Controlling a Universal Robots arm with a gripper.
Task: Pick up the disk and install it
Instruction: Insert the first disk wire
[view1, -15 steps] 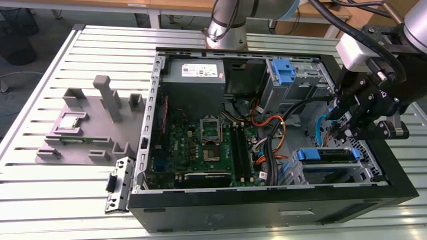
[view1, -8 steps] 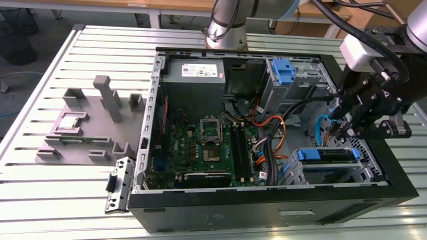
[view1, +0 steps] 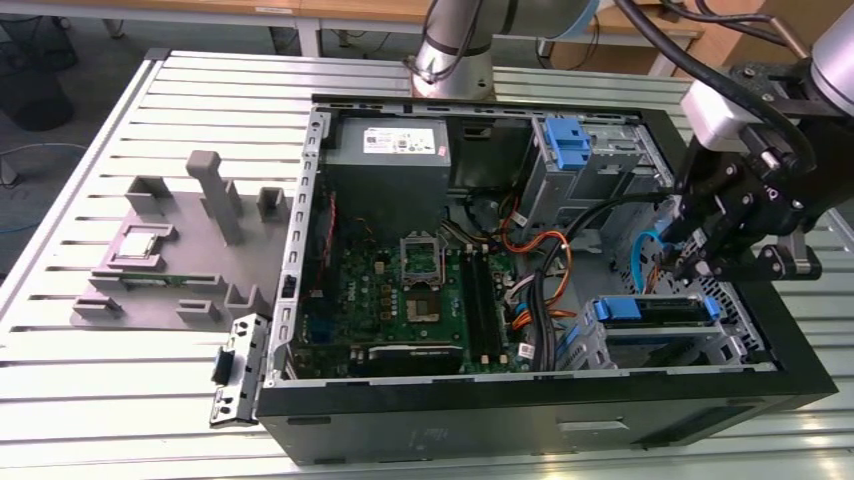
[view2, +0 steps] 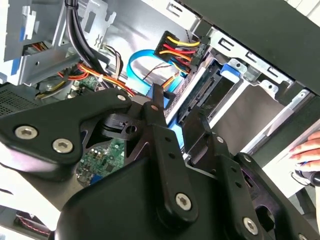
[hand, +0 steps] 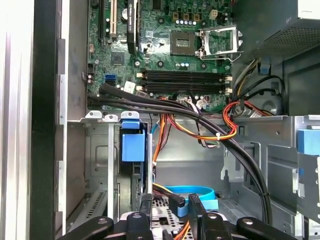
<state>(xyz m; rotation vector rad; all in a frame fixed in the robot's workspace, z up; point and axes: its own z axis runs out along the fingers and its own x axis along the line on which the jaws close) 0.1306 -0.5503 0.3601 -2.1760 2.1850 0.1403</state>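
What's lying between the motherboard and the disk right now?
A loose bundle of black, orange and red cables crosses the gap between the motherboard and the disk, seen in the exterior view.

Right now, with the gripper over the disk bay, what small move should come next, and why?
Probably ease the gripper down a little toward the cable connector, then close it. It is open and holds nothing, the disk already sits in its bay, and a blue cable lies close beside the fingers, so a sideways move could snag it.
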